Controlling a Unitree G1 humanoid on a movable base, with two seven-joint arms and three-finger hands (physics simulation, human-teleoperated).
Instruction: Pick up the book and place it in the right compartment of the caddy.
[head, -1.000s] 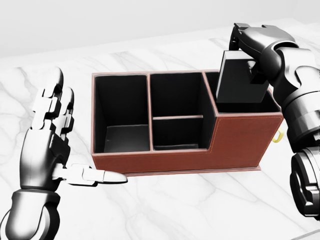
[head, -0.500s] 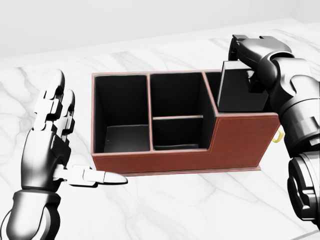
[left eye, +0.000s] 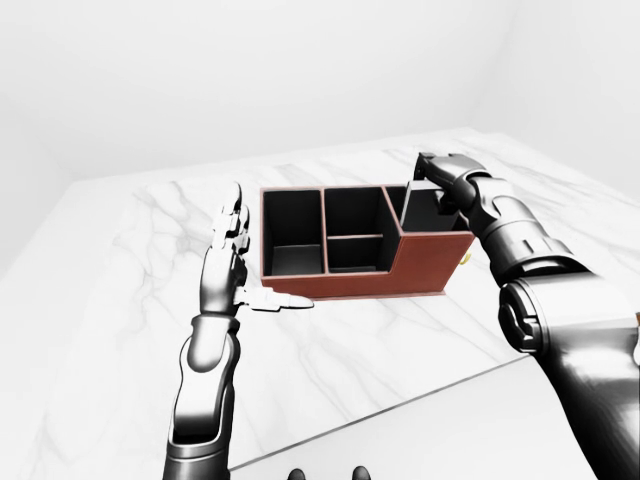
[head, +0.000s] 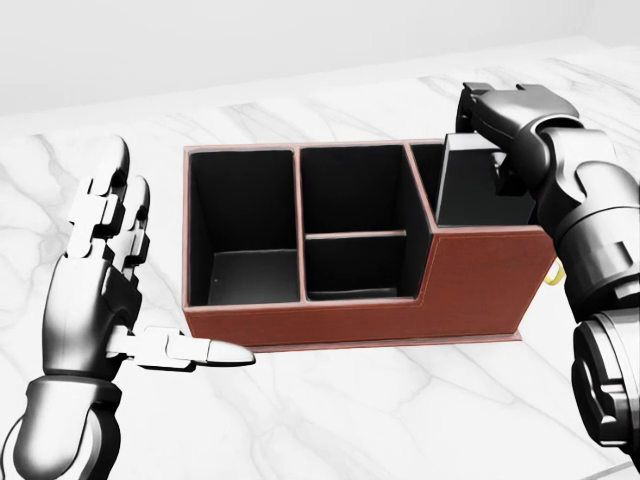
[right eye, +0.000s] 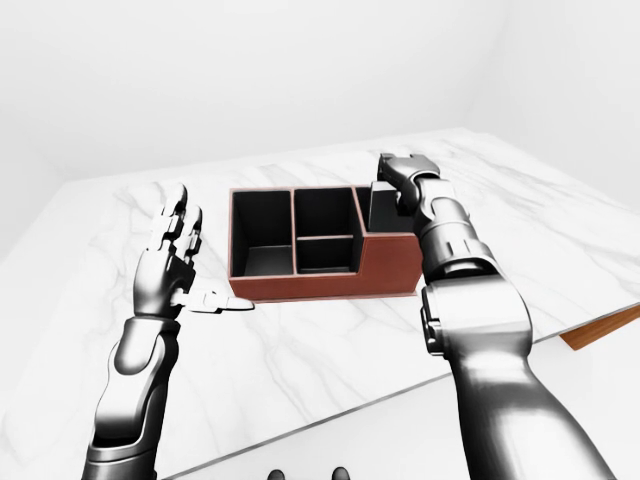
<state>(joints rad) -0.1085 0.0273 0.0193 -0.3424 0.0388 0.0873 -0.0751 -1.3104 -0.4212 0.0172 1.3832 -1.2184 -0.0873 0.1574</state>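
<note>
The brown caddy (head: 470, 280) stands on the white marble table (head: 400, 410), with black compartments inside. The black book (head: 472, 185) stands upright, with its lower part down inside the caddy's right compartment. My right hand (head: 487, 140) is above that compartment at the right of the head view, with its fingers closed round the book's top. My left hand (head: 165, 265) is open and empty just left of the caddy. Its fingers point up and its thumb (head: 205, 352) reaches along the caddy's near bottom corner.
A small yellow piece (head: 560, 270) shows at the caddy's right end, behind my right arm. The table's near edge (left eye: 400, 408) runs across the bottom of the eye views. A wooden edge (right eye: 600, 328) shows at the right of the right-eye view.
My right hand has lowered the book further down into the right compartment. The left hand and the caddy have not moved.
</note>
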